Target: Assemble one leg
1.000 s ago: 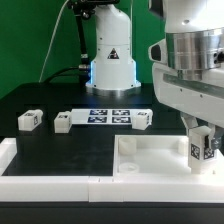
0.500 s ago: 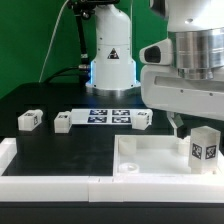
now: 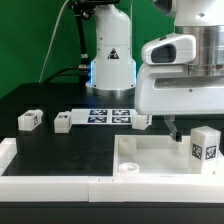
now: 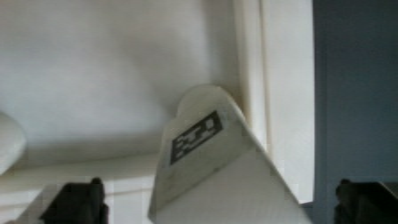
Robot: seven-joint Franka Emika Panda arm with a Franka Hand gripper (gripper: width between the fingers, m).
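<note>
1. One leg (image 3: 205,146) stands upright on the white panel (image 3: 150,158), at the exterior view's right (marker tag facing the camera).
2. The gripper (image 4: 217,200) hovers above that leg, released; its fingers (image 4: 77,201) stand apart on either side.
3. Three more legs (image 3: 29,120) lie on the black table (image 3: 70,150), near the marker board (image 3: 105,115).

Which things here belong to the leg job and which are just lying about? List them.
Job:
- leg standing on the large white panel
- gripper, open above it

Lying about:
- three spare legs
- marker board
</note>
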